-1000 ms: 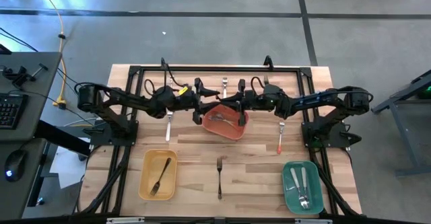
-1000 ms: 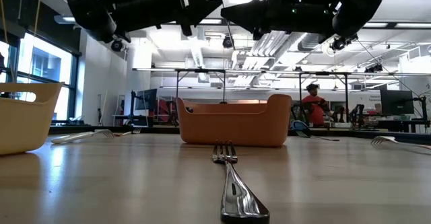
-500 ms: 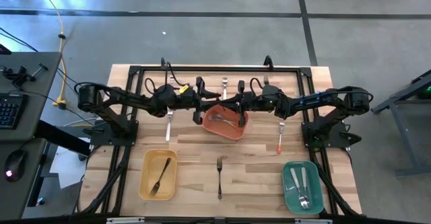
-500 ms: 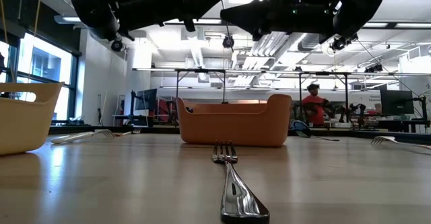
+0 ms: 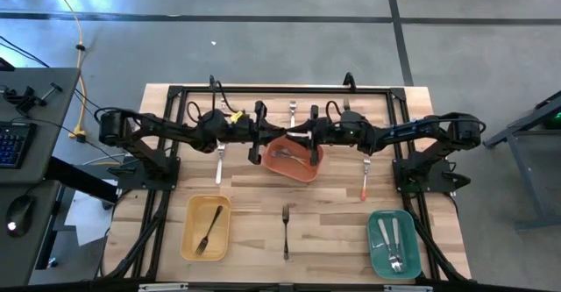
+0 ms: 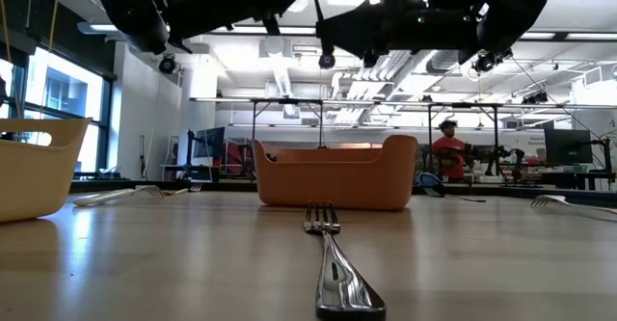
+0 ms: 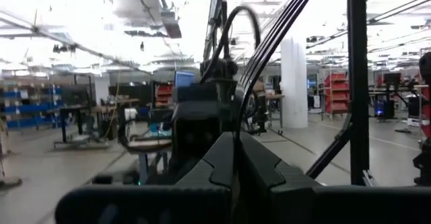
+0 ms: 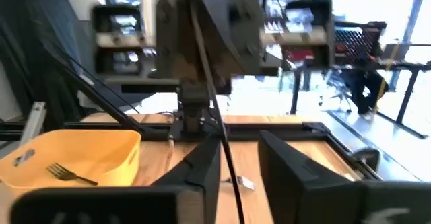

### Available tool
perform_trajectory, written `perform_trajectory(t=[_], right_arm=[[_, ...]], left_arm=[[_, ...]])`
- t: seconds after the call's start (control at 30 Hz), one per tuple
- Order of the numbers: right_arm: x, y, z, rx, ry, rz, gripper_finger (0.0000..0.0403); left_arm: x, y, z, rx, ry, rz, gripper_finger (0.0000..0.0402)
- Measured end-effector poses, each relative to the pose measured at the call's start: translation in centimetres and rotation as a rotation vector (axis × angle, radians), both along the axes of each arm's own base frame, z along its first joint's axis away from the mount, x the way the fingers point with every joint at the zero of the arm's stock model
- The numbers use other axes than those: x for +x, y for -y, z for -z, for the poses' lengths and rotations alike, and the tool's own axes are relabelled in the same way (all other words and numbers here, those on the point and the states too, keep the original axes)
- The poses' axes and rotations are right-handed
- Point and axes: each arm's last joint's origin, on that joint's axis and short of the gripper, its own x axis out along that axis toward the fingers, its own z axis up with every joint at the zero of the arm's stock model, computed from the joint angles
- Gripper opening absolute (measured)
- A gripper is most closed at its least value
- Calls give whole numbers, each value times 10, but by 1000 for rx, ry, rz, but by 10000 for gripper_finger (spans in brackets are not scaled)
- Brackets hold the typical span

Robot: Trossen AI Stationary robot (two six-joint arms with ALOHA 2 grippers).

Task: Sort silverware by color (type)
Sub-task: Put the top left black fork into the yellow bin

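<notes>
My left gripper [image 5: 256, 143] [image 7: 236, 163] hovers shut just left of the red bin [image 5: 307, 174] [image 6: 333, 181]. My right gripper [image 5: 302, 137] [image 8: 242, 170] hangs open above that bin's far rim, facing the left one. A silver utensil [image 5: 289, 157] lies inside the red bin. A dark fork [image 5: 209, 229] [image 8: 67, 175] lies in the yellow bin [image 5: 190, 239] [image 8: 67, 150]. Two silver utensils [image 5: 392, 239] lie in the green bin [image 5: 375, 248]. On the table lie a dark fork [image 5: 286, 231] [image 6: 333, 263], a red-handled utensil [image 5: 365, 185], a silver fork [image 5: 219, 165] and another fork [image 5: 293, 112].
A black metal frame [image 5: 280, 90] runs around the table's far half and sides. The three bins stand apart: yellow near left, green near right, red mid-table. Bare wood lies between the yellow and green bins around the loose fork. People and workbenches show in the room behind.
In the low view my left arm's front end has tipped upward a little, and my right gripper has shifted slightly down. My left gripper has taken a fork. The utensils and bins lie where they were.
</notes>
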Motion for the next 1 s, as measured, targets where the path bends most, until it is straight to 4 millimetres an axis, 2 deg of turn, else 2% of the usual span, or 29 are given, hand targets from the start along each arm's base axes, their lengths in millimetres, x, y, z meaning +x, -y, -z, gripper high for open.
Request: perform_trajectory(t=[0.1, 0.23, 0.43, 0.63, 0.9, 1.0], right_arm=[[0, 1, 3, 5, -30, 21, 110], [0, 1, 9, 15, -96, 17, 115], [-1, 2, 20, 20, -203, 34, 75], [-2, 2, 24, 13, -251, 60, 6], [-3, 2, 29, 21, -296, 60, 3], [-4, 1, 31, 24, -317, 60, 2]], left_arm=[[-4, 2, -7, 17, -18, 13, 0], [-16, 9, -16, 9, -147, 30, 0], [-45, 34, -41, -100, -430, 50, 0], [-68, 71, -52, -358, -739, 62, 0], [-92, 128, -43, -686, -1078, 98, 0], [-103, 151, -37, -784, -1125, 70, 0]])
